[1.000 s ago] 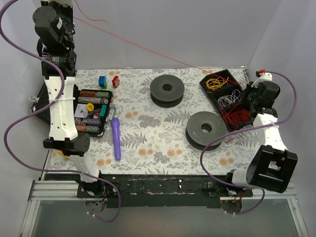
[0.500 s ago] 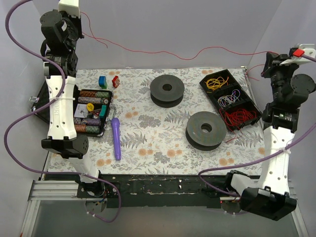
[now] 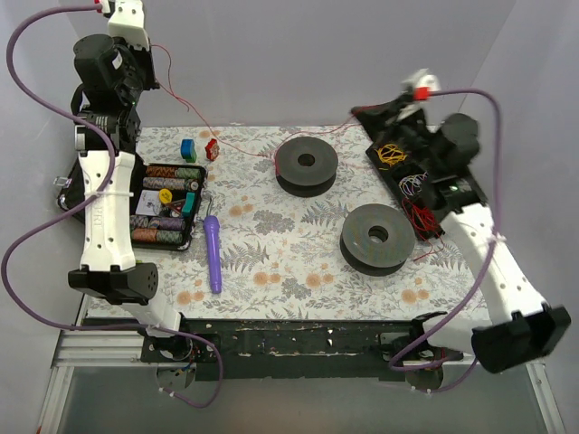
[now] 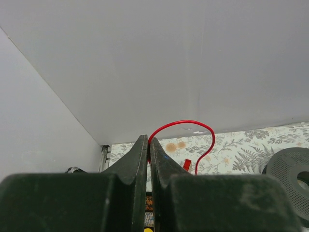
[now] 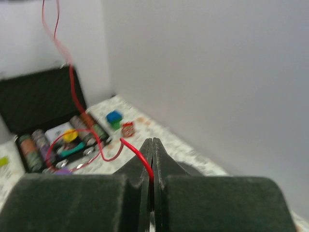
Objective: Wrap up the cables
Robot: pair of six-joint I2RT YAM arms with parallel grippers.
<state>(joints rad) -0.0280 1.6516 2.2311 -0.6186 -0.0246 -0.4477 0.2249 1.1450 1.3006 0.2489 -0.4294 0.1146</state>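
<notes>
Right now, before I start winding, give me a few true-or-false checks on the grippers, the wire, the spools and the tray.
1. The left gripper and the right gripper are both shut on the red wire. True.
2. The wire is already wound round the far spool. False: it hangs slack between the grippers, and no turns show on the spool.
3. The tray holds only red wire. False: a yellow bundle and a purple-white bundle lie in it too.
4. The purple tool lies left of the near spool. True.
</notes>
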